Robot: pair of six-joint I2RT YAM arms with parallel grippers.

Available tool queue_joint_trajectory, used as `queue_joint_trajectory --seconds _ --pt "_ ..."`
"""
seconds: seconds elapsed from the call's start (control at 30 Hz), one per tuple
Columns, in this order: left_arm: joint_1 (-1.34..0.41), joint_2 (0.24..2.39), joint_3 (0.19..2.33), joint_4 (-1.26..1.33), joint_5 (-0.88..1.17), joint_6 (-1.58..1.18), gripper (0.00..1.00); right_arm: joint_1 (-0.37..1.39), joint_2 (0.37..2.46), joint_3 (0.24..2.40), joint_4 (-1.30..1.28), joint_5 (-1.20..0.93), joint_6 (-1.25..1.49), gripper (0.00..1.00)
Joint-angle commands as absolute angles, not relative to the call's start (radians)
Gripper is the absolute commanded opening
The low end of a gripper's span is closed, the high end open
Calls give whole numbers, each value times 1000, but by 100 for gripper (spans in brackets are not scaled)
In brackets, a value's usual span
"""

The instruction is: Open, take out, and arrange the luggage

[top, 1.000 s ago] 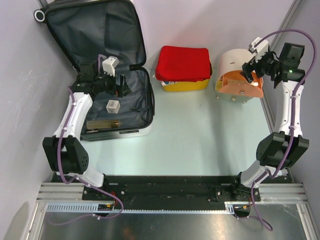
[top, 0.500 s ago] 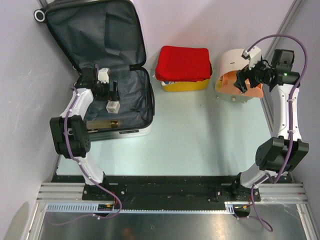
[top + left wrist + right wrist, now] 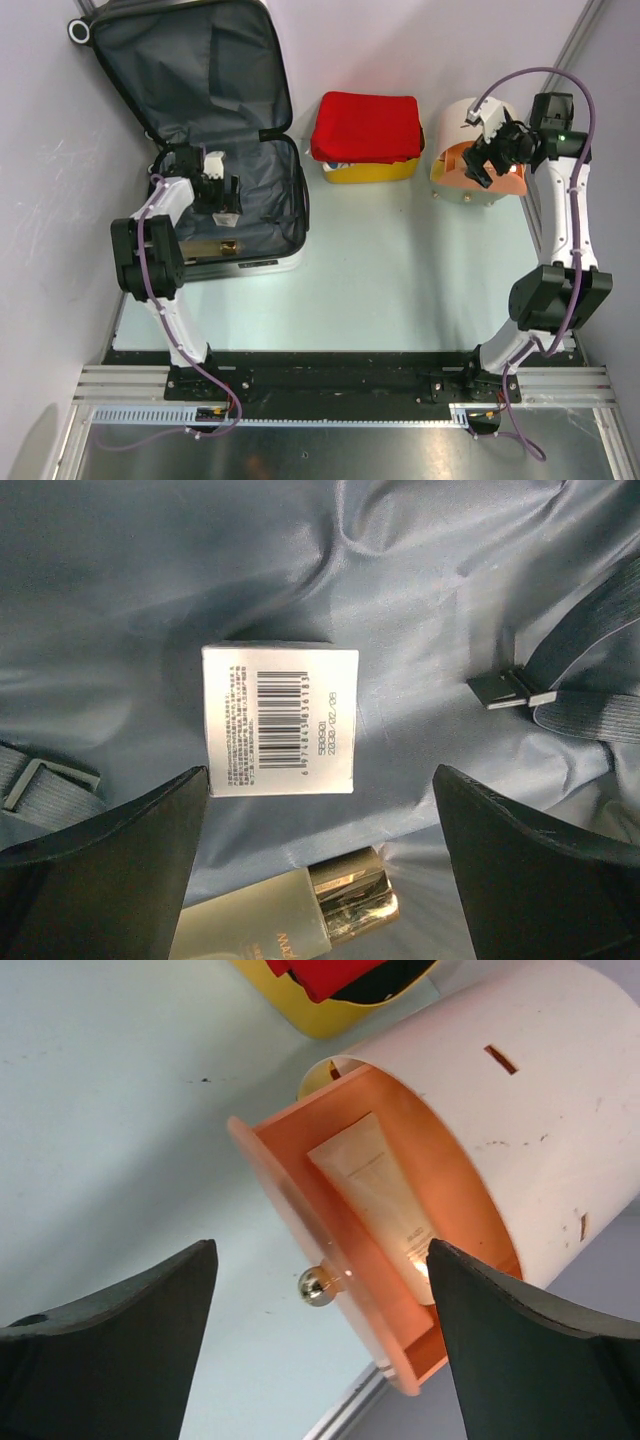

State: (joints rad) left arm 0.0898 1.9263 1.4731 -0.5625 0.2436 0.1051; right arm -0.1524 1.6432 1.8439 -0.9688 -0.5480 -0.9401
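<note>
The luggage (image 3: pixel 275 205) lies open at the far left, its lid (image 3: pixel 190 70) raised and its dark grey lining showing. A white barcoded box (image 3: pixel 227 212) and a gold-capped cream bottle (image 3: pixel 205 247) lie in its lower half. My left gripper (image 3: pixel 222 190) is open above the box. In the left wrist view the box (image 3: pixel 280 720) sits just beyond the open gripper (image 3: pixel 320 780), and the bottle (image 3: pixel 300 920) lies between the fingers. My right gripper (image 3: pixel 487 160) is open and empty over the round drawer box (image 3: pixel 465 118).
A yellow basket (image 3: pixel 370 170) with a red cloth (image 3: pixel 366 125) stands at the back middle. In the right wrist view the orange drawer (image 3: pixel 330 1230) is pulled out, with a metal knob (image 3: pixel 318 1286) and a cream tube (image 3: pixel 385 1200) inside. Suitcase straps with buckles (image 3: pixel 512 688) lie on the lining.
My left gripper has shifted left and nearer, over the white box, as the arm folded in. My right gripper has moved left over the open drawer.
</note>
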Motion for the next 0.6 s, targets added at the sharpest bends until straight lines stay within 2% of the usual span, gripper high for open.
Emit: queue_joint_trajectory --seconds 0.0,0.3,0.4,0.43,0.5,0.53,0.57 --pt "92 1950 1493 -554 264 64 97 -163 1744 1971 -1097 -537 -1060 90" --pt "89 1960 1483 -551 307 46 91 -199 1928 2227 -1420 -564 -1236 84" --pt "89 1959 1480 -552 319 48 88 -204 1948 2272 -1485 -574 -1262 71" --pt "90 1956 1480 -552 327 48 87 -204 1950 2275 -1494 -574 -1285 61" --pt "89 1953 1479 -552 334 46 84 -206 1945 2270 -1514 -575 -1305 51" --pt "87 1950 1477 -552 334 46 82 -204 1936 2266 -1516 -572 -1311 42" --pt "86 1948 1476 -552 334 49 80 -206 1933 2255 -1516 -571 -1316 39"
